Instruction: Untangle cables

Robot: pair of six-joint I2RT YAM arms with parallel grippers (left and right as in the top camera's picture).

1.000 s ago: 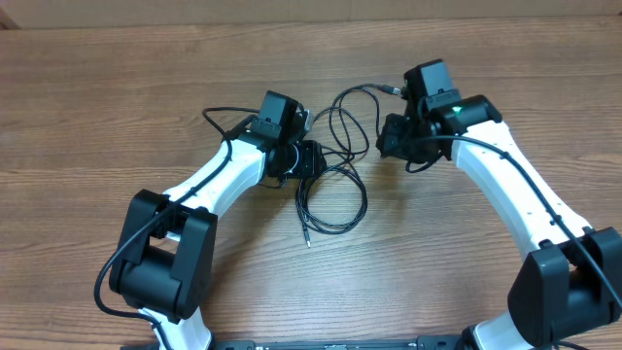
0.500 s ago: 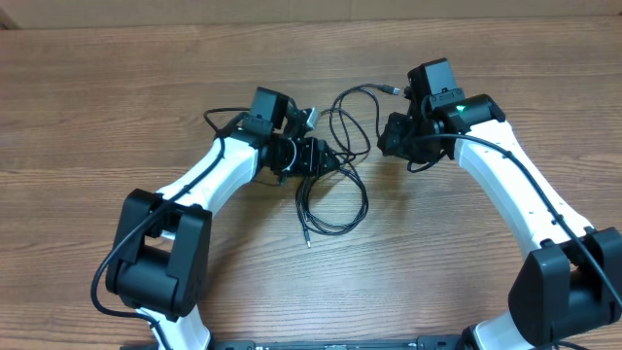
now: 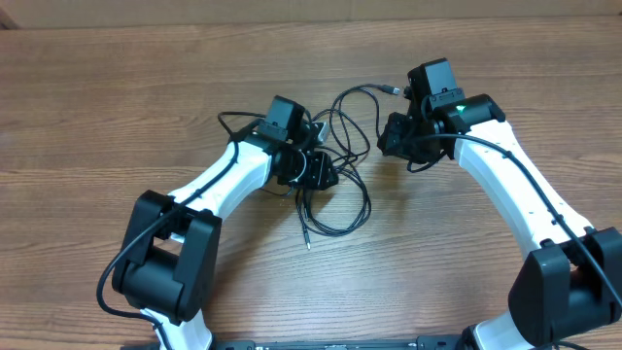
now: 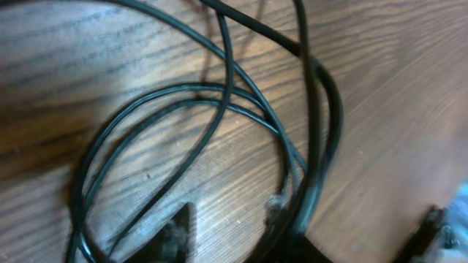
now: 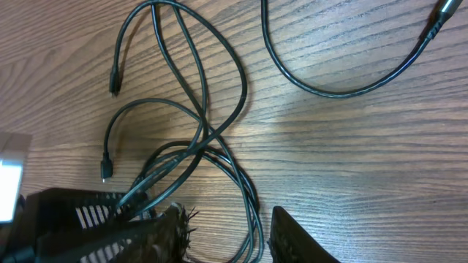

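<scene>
The thin black cables (image 3: 342,199) lie in tangled loops on the wooden table between my two arms, with a silver-tipped plug (image 3: 392,89) at the far end. My left gripper (image 3: 319,173) is low over the left side of the loops. In the left wrist view its fingers (image 4: 234,237) are apart, with a strand of the cables (image 4: 219,102) running along the right finger. My right gripper (image 3: 387,136) is open at the loops' right side. In the right wrist view its fingers (image 5: 232,235) straddle two cable strands (image 5: 248,197). Two small plug ends (image 5: 115,82) lie free.
The table is bare wood (image 3: 466,262) around the tangle. My left arm's black gripper body (image 5: 66,219) shows at the lower left of the right wrist view, close to my right gripper. A thicker arm cable (image 3: 233,119) loops behind my left wrist.
My left gripper has shifted right and slightly nearer, further onto the loops, nudging the strands beside it. My right arm has not moved.
</scene>
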